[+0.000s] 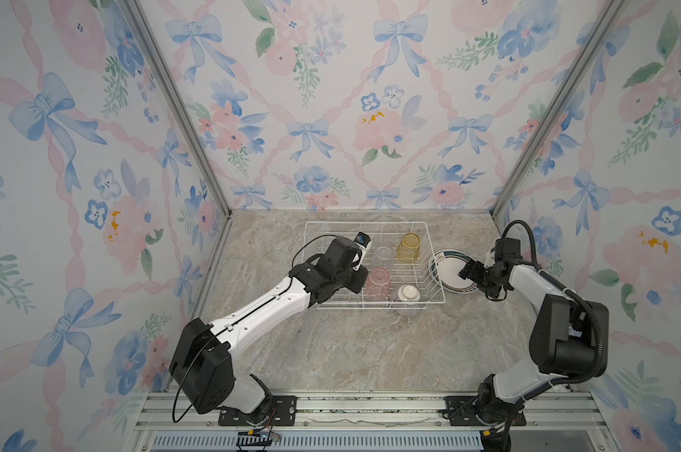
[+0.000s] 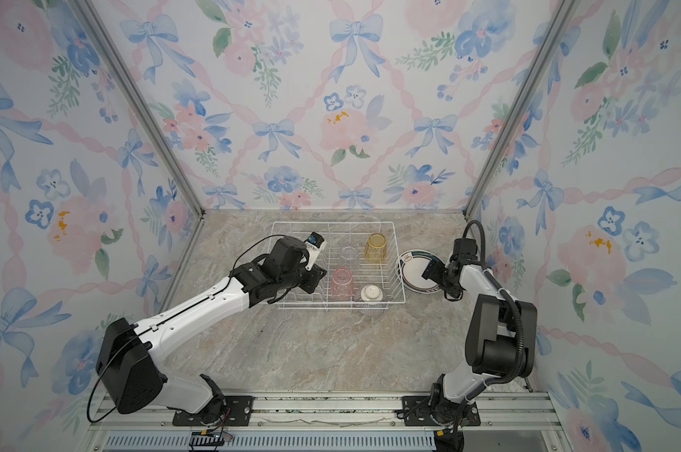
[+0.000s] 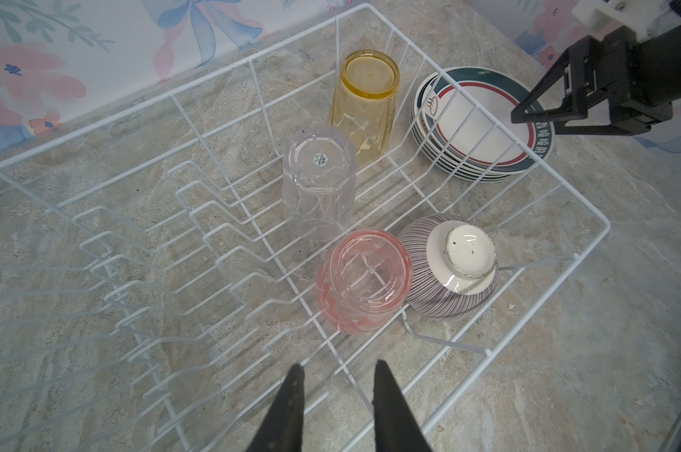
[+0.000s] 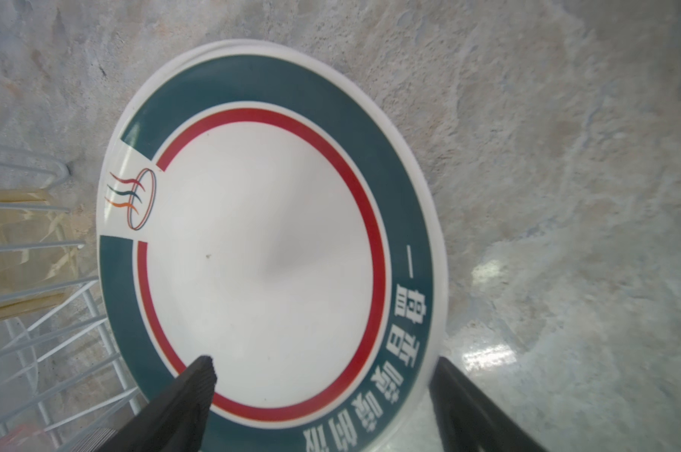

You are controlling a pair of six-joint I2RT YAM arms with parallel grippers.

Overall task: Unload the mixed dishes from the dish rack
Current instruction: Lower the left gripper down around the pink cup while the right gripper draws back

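Note:
The white wire dish rack (image 1: 364,223) holds upside-down tumblers: pink (image 1: 378,283), clear (image 1: 384,252) and yellow (image 1: 408,247). A purple-striped bowl (image 1: 408,299) lies inverted in its near right corner. A stack of white plates (image 1: 448,270) with teal and red rims sits on the counter just right of the rack. My left gripper (image 3: 337,370) hovers over the rack beside the pink tumbler (image 3: 364,280), open a little, with nothing between its fingers. My right gripper (image 4: 323,362) is wide open over the near rim of the top plate (image 4: 260,254), touching nothing.
The marbled counter (image 1: 370,352) stretches in front of the rack. Floral walls close in the back and both sides. The rack's left half shows only bare prongs (image 3: 143,274). A metal rail (image 1: 370,407) runs along the front edge.

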